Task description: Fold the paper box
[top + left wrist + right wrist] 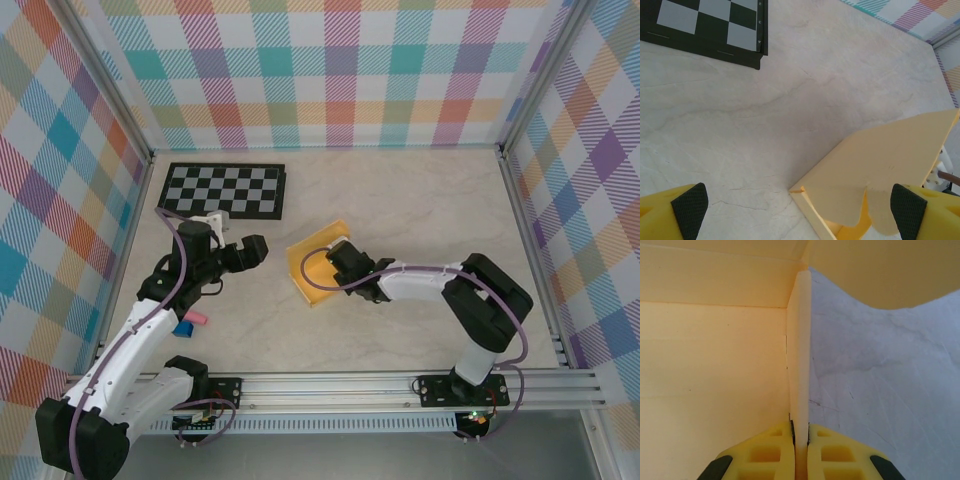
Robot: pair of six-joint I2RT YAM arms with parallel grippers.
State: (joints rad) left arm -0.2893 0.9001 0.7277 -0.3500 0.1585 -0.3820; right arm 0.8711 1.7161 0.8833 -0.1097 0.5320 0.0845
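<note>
Seen from above, the paper box (312, 262) lies near the middle of the counter (420, 200), partly folded with one panel raised. It is well apart from the checkerboard (225, 190) behind it. The right tool (335, 262) sits at the box's right side. The left tool (255, 250) hangs just left of the box, not touching it.

From the left wrist, the left tool (799, 215) stands wide open and holds nothing. The box (880, 165) lies ahead and to the right with its raised panel tilted. Its near corner reaches in toward the right-hand pad (907, 212); whether they touch I cannot tell.

From the right wrist, the right tool (800, 440) is pinched shut on a thin upright wall (799, 340) of the box. The box floor lies to its left and bare counter to its right.

The card looks light and thin, stiff across a panel but ready to bend at the creases. It would likely slide on the smooth counter and dent under a hard pinch. A flap edge close to a crease seems the best hold, with the free tool steadying the opposite side.
</note>
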